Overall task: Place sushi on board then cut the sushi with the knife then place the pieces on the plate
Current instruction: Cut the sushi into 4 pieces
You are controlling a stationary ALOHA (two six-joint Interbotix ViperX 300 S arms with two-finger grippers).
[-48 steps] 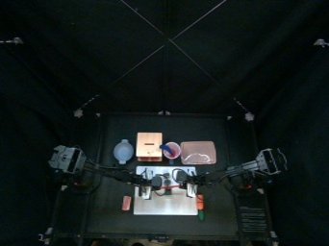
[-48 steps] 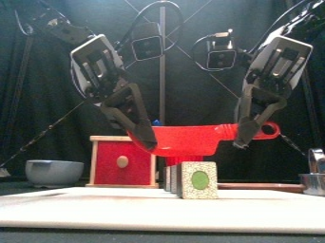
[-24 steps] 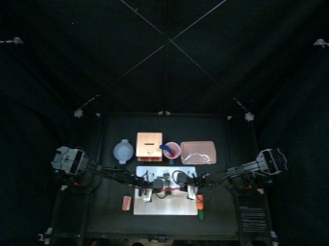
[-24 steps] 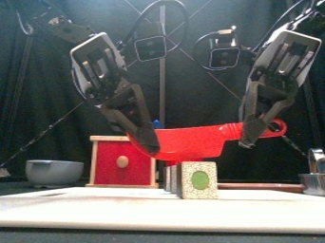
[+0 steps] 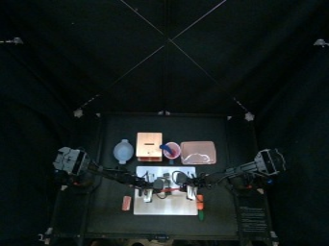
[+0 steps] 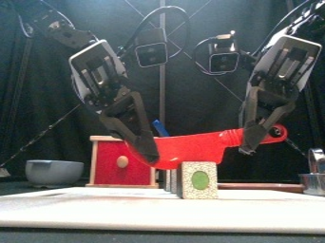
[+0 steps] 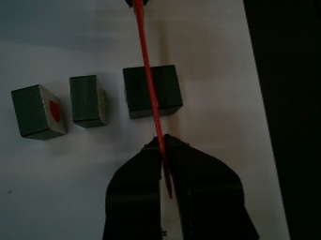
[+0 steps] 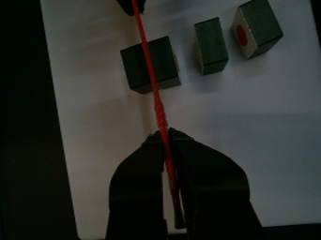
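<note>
— What lay on the black table [image 5: 96,178]?

— The white board [image 5: 164,207] took the front middle, flat, its long side running left to right.

— And behind it?

— A row near the back edge. From the left: the blue-grey bowl [image 5: 123,150], the wooden box [image 5: 149,146], the red cup [image 5: 171,150] and the pink tray [image 5: 198,152]. They sat close together, apart from the board.

— Anything loose?

— Two small toys just beside the board's front half: a red toy [image 5: 127,203] on its left and an orange toy [image 5: 201,202] on its right. Both were too small to identify.
</note>
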